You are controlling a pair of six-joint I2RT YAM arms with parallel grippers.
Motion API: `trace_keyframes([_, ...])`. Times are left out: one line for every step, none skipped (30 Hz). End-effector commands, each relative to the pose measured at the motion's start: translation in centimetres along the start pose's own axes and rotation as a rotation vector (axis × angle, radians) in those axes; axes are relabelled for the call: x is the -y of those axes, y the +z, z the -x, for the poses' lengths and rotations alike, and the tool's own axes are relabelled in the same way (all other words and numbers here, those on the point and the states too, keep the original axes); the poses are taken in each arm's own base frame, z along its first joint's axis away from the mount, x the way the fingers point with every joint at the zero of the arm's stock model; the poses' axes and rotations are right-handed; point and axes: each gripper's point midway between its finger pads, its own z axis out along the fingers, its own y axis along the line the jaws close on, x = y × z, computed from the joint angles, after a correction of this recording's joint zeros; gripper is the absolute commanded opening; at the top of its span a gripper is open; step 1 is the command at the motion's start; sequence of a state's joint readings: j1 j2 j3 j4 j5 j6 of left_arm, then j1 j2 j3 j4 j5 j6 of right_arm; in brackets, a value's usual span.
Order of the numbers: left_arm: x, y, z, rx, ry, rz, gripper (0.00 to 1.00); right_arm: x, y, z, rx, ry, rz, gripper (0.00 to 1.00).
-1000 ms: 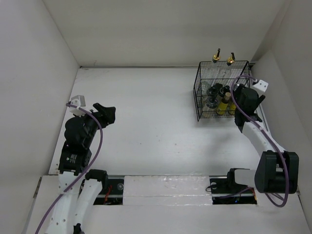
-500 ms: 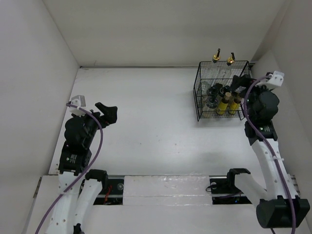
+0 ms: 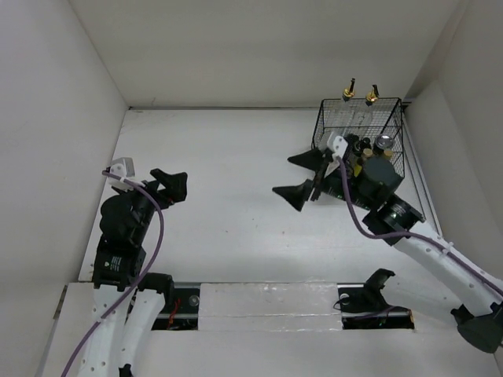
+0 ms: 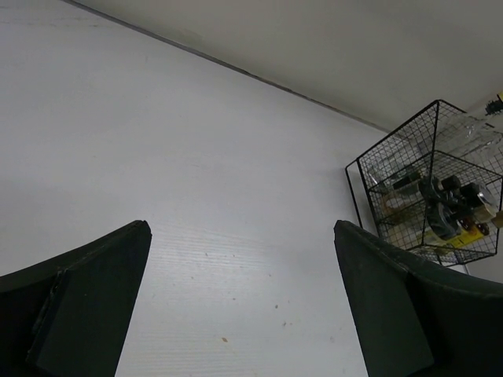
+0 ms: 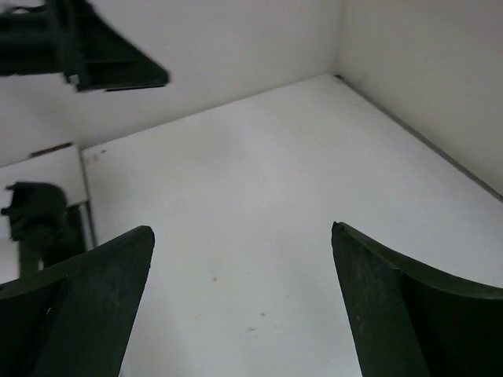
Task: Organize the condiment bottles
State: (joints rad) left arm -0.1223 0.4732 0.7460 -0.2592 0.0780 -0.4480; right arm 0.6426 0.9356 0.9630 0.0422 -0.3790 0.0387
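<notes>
The condiment bottles stand in a black wire basket (image 3: 357,101) at the back right. Two clear cruets with gold spouts (image 3: 346,93) rise at its far side, and a silver-lidded jar (image 3: 383,142) shows nearer; my right arm partly covers the others. In the left wrist view the basket (image 4: 393,169) holds dark-capped bottles (image 4: 440,200) and a yellow one (image 4: 474,228). My right gripper (image 3: 297,176) hangs open just left of the basket, pointing left, with nothing between its fingers (image 5: 240,298). My left gripper (image 3: 171,182) stands open and empty at the table's left side, bare table between its fingers (image 4: 240,298).
White walls close in the table on the left, back and right. The basket sits close to the back right corner. The right wrist view looks across the table to the left arm's gripper (image 5: 102,59) and the back left corner.
My right arm swung from above the basket out to its left and now points left. Both grippers opened wider. The left arm barely moved.
</notes>
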Motion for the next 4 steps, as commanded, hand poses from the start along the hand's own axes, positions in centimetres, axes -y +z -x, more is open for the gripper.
trace_keyframes([1.14, -0.52, 1.87, 0.06, 0.02, -0.044, 0.99, -4.77, -0.45, 3.13, 0.08, -0.109, 0.137, 1.0])
trace_keyframes([1.14, -0.52, 1.87, 0.06, 0.02, -0.044, 0.99, -5.07, -0.38, 2.82, 0.068, -0.111, 0.133, 1.0])
trace_keyframes([1.14, -0.52, 1.87, 0.06, 0.02, -0.044, 0.99, -5.23, -0.58, 2.92, 0.07, -0.118, 0.122, 1.0])
trace_keyframes([1.45, -0.71, 2.4, 0.072, 0.02, -0.051, 0.99, -5.1, -0.76, 3.3, 0.081, -0.118, 0.095, 1.0])
